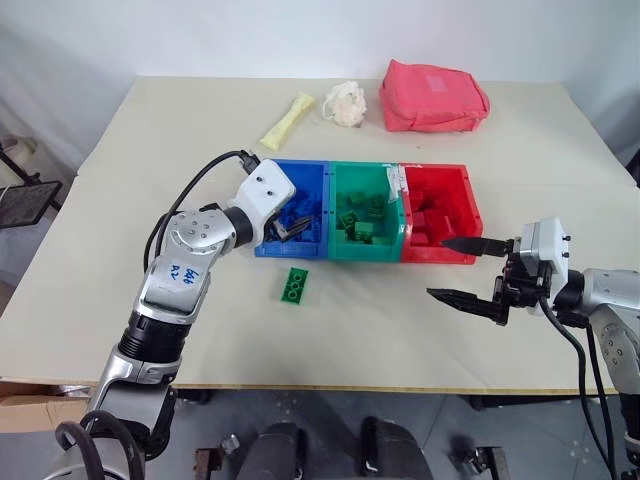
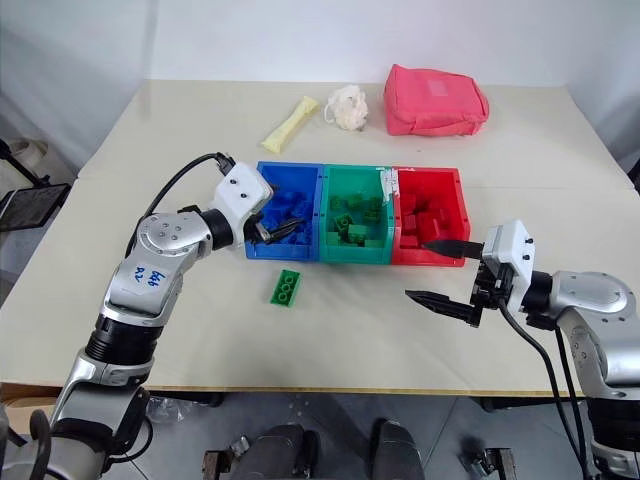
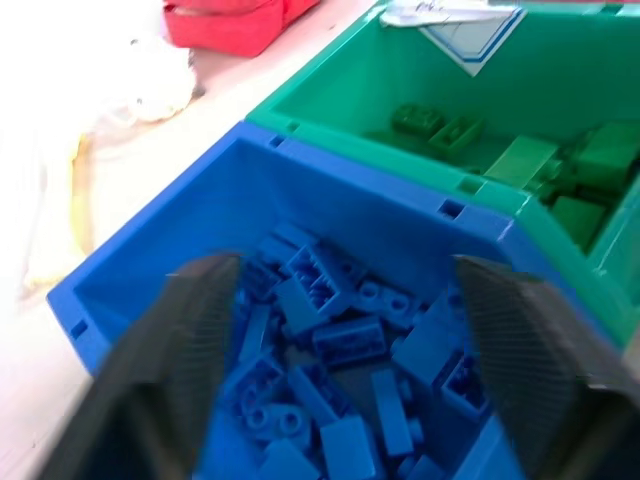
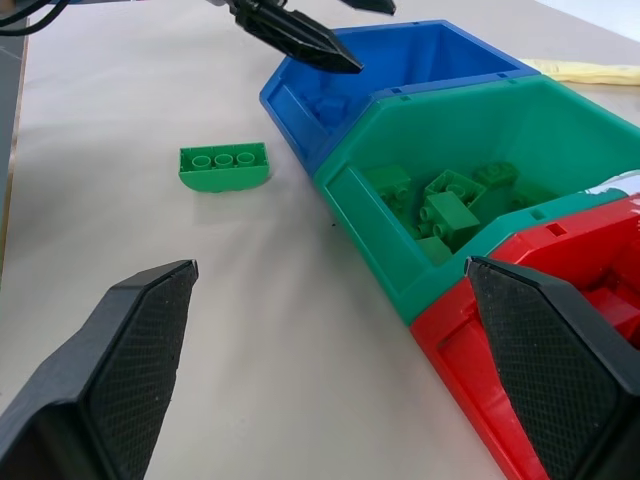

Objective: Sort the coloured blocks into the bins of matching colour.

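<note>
Now, your left hand hangs over the near part of the blue bin, its fingers spread wide with nothing between them; straight below lies a heap of blue blocks. Just beyond that hand's far side sits the green bin with green blocks in it, and past that the red bin. Nearer you than the left hand, on the bare counter just in front of the blue bin, lies one green block, flat, studs up, touching nothing. Your right hand hovers released beside the red bin's near corner, well apart from that block. The block looks like light, rigid plastic with smooth, slightly slippery sides, so it should not deform. Probably best to pinch it across its narrow width, fingers on the two long flat sides, below the studs, then carry it to the green bin.
</note>
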Robot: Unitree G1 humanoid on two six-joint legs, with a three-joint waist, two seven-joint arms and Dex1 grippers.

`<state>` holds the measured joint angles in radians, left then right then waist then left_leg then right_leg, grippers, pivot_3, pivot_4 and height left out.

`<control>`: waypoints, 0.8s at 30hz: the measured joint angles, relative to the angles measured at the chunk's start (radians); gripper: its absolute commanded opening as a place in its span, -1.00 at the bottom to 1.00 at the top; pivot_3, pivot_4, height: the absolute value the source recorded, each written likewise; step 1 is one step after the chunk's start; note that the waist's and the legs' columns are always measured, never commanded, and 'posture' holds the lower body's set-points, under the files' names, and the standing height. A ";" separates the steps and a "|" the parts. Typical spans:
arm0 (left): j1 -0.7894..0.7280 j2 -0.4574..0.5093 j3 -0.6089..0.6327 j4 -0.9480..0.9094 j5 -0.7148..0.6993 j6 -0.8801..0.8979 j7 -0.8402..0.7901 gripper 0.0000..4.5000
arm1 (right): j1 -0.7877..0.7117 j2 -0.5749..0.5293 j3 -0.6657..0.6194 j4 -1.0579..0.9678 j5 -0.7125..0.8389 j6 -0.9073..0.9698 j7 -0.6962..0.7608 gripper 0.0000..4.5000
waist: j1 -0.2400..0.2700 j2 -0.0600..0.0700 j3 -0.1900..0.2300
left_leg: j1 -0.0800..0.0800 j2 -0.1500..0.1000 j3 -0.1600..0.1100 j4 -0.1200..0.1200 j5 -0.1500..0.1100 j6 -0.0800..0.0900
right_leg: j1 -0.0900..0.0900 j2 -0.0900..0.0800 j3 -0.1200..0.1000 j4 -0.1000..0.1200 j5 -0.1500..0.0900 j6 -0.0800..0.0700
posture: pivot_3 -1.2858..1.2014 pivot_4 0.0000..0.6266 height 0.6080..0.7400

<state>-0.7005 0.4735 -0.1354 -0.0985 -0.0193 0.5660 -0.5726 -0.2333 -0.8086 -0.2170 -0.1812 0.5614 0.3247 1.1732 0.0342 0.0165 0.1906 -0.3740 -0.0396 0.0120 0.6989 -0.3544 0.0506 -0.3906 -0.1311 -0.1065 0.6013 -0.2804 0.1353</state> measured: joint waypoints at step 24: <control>0.751 0.407 0.455 -0.307 -0.430 -0.007 -0.539 0.98 | -0.108 -0.029 0.092 0.218 -0.015 -0.068 0.261 1.00 | -0.015 0.000 0.000 | 0.000 0.002 -0.003 -0.001 -0.001 -0.001 | 0.001 -0.004 0.005 -0.003 -0.001 -0.001 | 0.03 -0.52 1.00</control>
<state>0.0507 0.8801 0.3194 -0.4056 -0.4488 0.5590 -1.1120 -0.3412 -0.8377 -0.1249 0.0369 0.5461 0.2571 1.4344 0.0195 0.0167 0.1906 -0.3738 -0.0372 0.0091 0.6976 -0.3553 0.0492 -0.3899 -0.1352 -0.1011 0.5982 -0.2810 0.1341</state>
